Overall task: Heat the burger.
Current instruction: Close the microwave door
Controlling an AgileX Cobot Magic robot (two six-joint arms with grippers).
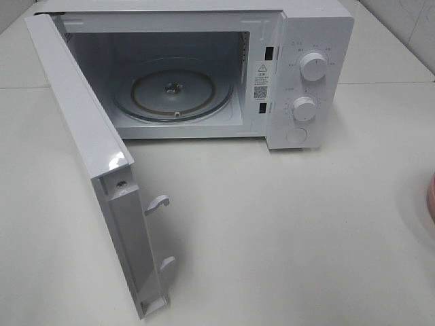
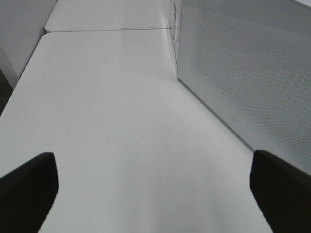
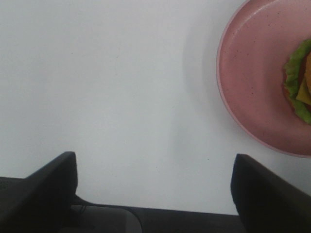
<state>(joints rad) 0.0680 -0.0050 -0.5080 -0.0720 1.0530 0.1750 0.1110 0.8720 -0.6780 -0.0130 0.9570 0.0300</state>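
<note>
The microwave (image 1: 204,68) stands at the top of the exterior high view with its door (image 1: 102,170) swung fully out toward the lower left, its free edge reaching almost to the bottom of the frame. The cavity is open, and the glass turntable (image 1: 173,95) lies flat inside it. Two knobs (image 1: 309,85) and a round button sit on the control panel at the right of the oven. In front of the cavity the white table (image 1: 285,231) stretches bare across the centre and right of the frame, bounded on the left by the open door's edge with its two latch hooks (image 1: 160,231).

At the far right edge of that view, only a sliver of the pink plate (image 1: 431,197) shows. In the right wrist view the plate (image 3: 257,82) fills the upper right corner, and the burger (image 3: 300,80) sits on it, cut off by the frame's right edge. Only green lettuce and an orange-tan strip are visible, so its facing and long axis cannot be told.

The right gripper (image 3: 155,194) has its fingers spread wide apart over bare table, holding nothing, with the plate beyond its one finger (image 3: 267,194).

The left gripper (image 2: 155,194) is likewise spread wide and empty, with the perforated side wall of the microwave (image 2: 252,73) rising near one finger (image 2: 284,189).
</note>
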